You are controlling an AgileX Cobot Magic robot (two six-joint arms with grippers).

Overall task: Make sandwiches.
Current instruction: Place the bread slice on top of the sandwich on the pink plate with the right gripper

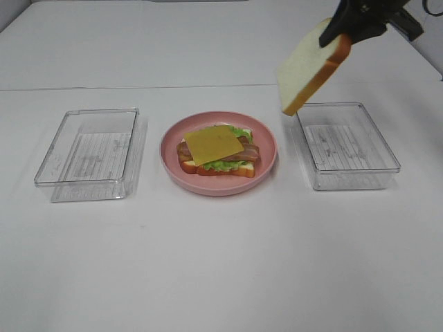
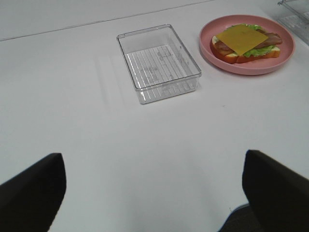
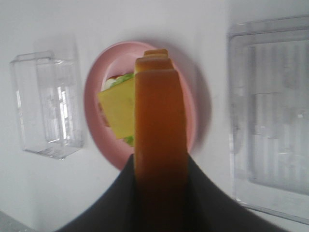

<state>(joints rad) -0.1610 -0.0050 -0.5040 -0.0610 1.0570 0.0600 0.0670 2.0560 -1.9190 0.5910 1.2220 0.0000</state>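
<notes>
On the round pink plate (image 1: 263,164) lies a stack of one bread slice (image 1: 216,170), green lettuce (image 1: 225,164), brown-red bacon (image 1: 250,152) and a yellow cheese slice (image 1: 212,143) on top. It also shows in the left wrist view (image 2: 246,41). My right gripper (image 1: 346,29) is shut on a second white bread slice (image 1: 309,68) and holds it tilted in the air, above and to the right of the plate; its crust (image 3: 159,135) fills the right wrist view. My left gripper (image 2: 154,193) is open and empty, over bare table away from the plate.
A clear plastic tray (image 1: 90,153) stands left of the plate, also in the left wrist view (image 2: 158,63). A second clear tray (image 1: 348,144) stands right of the plate, under the held bread. A seam (image 1: 138,87) runs across the white table at the back.
</notes>
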